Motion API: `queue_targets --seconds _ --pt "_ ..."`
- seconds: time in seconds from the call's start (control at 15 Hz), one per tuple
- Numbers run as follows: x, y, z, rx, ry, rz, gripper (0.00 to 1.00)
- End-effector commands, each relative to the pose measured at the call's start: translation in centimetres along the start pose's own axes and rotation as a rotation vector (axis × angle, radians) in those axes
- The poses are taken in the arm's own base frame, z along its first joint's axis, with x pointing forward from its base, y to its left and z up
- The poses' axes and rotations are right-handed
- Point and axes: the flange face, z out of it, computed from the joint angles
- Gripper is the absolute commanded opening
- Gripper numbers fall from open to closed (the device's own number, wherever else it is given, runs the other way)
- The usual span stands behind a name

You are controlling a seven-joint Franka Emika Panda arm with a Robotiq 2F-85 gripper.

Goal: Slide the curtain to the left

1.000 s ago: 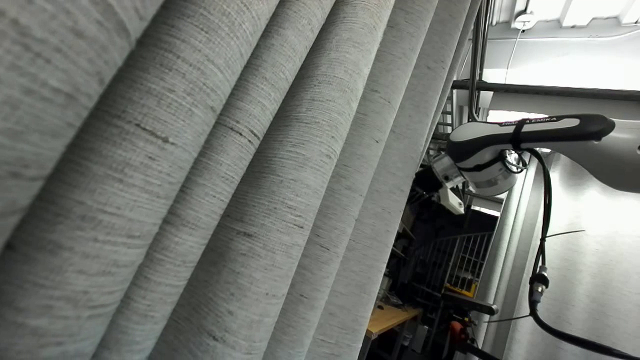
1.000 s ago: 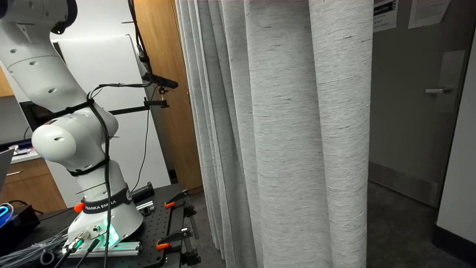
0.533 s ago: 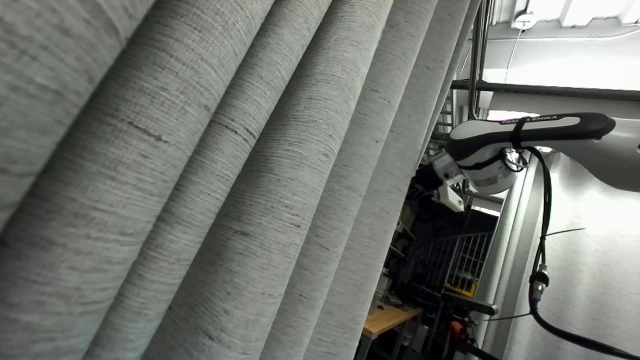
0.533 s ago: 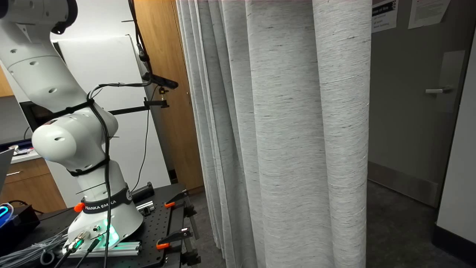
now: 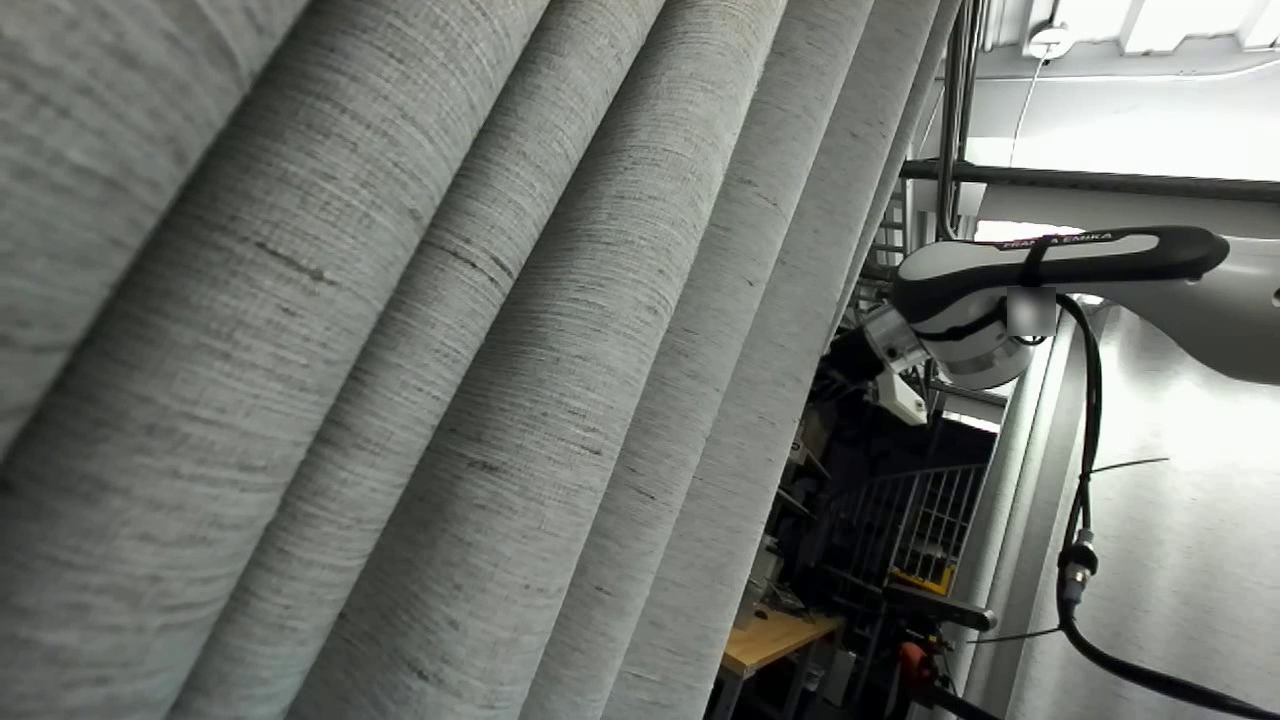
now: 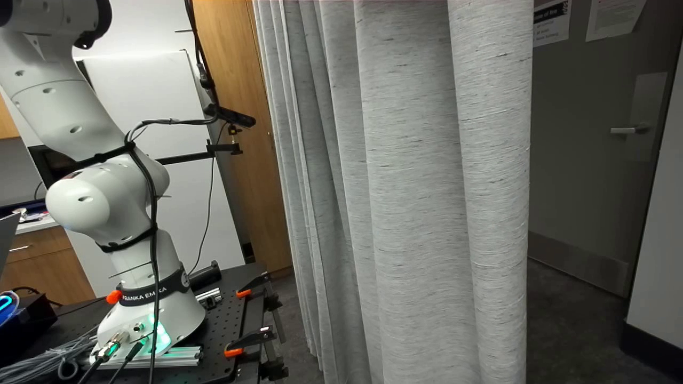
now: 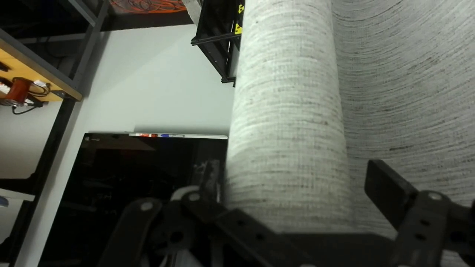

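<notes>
The curtain [image 5: 560, 330] is a very large light grey woven drape with deep folds. It fills most of an exterior view and hangs down the middle of an exterior view [image 6: 416, 186]. In the wrist view, a rounded fold at the curtain's edge [image 7: 289, 111] stands between my fingers, with more curtain to the right. My gripper [image 7: 295, 181] is open, one finger on each side of this fold. The left finger is dark and hard to make out. In an exterior view my gripper [image 5: 848, 360] is at the curtain's edge, its fingertips hidden. It is outside the frame where the arm base shows.
The arm base [image 6: 152, 320] stands on a black table [image 6: 229, 282] with clamps. A camera on a bracket [image 6: 232, 114] is beside the arm. A grey door [image 6: 587, 160] is beyond the curtain. A dark screen [image 7: 130, 185] and wooden shelf [image 7: 33, 70] show in the wrist view.
The curtain folds have shifted slightly: a little left in an exterior view, and in an exterior view the outer edge moved slightly left while inner folds moved slightly right. The arm has barely moved.
</notes>
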Motion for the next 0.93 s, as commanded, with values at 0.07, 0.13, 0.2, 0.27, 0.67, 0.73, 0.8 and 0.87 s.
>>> queue_targets --seconds 0.07,0.13,0.2,0.27,0.67,0.73,0.8,0.87 --pt "0.7 0.1 -1.3 0.000 0.053 0.018 1.00" --pt "1.0 0.1 -1.9 -0.016 0.074 0.023 1.00" --pt "1.5 0.1 -2.7 -0.027 0.099 0.017 1.00" --pt "2.0 0.1 -3.4 -0.037 0.122 0.010 1.00" --pt "3.8 0.7 -7.2 -0.072 0.231 0.011 0.75" --pt "3.8 0.6 -7.1 -0.066 0.228 0.009 0.74" --pt "3.8 0.6 -6.8 -0.067 0.223 0.007 0.65" --pt "3.8 0.5 -6.5 -0.064 0.222 0.008 0.58"
